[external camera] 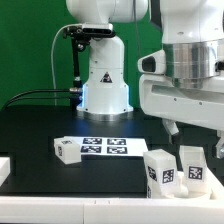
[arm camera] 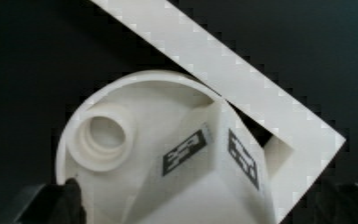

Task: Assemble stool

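Observation:
In the exterior view two short white stool legs with tags (external camera: 160,172) (external camera: 192,168) stand at the front right. A third leg (external camera: 68,150) lies by the marker board. My gripper (external camera: 190,135) hangs just above the right pair. In the wrist view the round seat with a socket and one leg (arm camera: 158,150) with two tags fill the space below my gripper (arm camera: 197,215). The dark fingertips (arm camera: 51,205) stand wide apart on either side of the leg, jaws open. I cannot tell if they touch it. The round seat is in view.
The marker board (external camera: 105,147) lies mid-table in front of the robot base (external camera: 105,85). A white wall strip (arm camera: 247,75) bends in a corner right beside the leg. Another white part (external camera: 4,168) shows at the exterior view's left edge.

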